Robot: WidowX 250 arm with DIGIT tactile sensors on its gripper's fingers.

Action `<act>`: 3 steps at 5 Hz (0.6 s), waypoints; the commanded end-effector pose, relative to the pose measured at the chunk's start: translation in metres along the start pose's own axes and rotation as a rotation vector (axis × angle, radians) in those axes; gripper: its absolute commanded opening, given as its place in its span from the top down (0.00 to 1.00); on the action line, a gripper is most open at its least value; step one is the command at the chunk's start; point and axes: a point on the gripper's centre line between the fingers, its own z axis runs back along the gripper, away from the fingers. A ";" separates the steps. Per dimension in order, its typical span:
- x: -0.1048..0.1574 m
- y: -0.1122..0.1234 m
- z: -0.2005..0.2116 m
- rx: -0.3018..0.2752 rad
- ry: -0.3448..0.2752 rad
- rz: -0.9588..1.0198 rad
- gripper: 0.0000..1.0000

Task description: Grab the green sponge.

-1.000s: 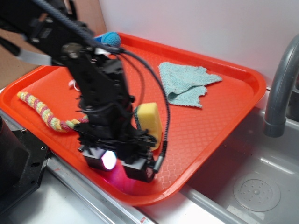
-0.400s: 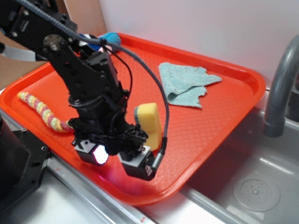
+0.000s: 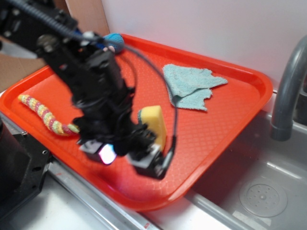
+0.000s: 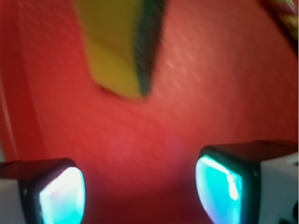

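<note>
On an orange tray [image 3: 230, 120] beside a steel sink [image 3: 259, 191], the exterior view shows the black WidowX arm [image 3: 91, 81] bent down over the near half of the tray, its claw [image 3: 127, 159] blurred and low over the tray's surface. The green sponge [image 3: 154, 123] stands on edge just beyond and to the right of the claw, close against the arm's wrist; whether they touch cannot be told. Its yellow foam faces right, the thin dark scouring layer shows along its upper left edge, and its long axis runs from the far side of the tray toward the near rim. A crumpled teal cloth [image 3: 192, 86] lies well beyond the claw, a pink-and-yellow knitted rope [image 3: 45, 115] lies to its left, and a blue ball [image 3: 114, 40] sits at the far rim behind the arm. A grey faucet [image 3: 288, 91] rises at the right edge.

From the wrist view, the two fingertips [image 4: 56, 196] stand wide apart with bare orange tray between them, holding nothing. The green sponge [image 4: 114, 46] lies ahead of the claw, apart from both tips and nearer the left-hand one in frame. Its long axis runs away from the claw, slightly tilted, with the dark layer along its right side.
</note>
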 end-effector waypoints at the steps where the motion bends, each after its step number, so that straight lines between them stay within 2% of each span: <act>1: 0.032 -0.005 0.003 -0.018 -0.021 0.015 0.00; 2: 0.043 0.002 0.000 -0.006 -0.022 0.030 0.00; 3: 0.035 0.003 -0.001 0.011 -0.022 0.030 0.00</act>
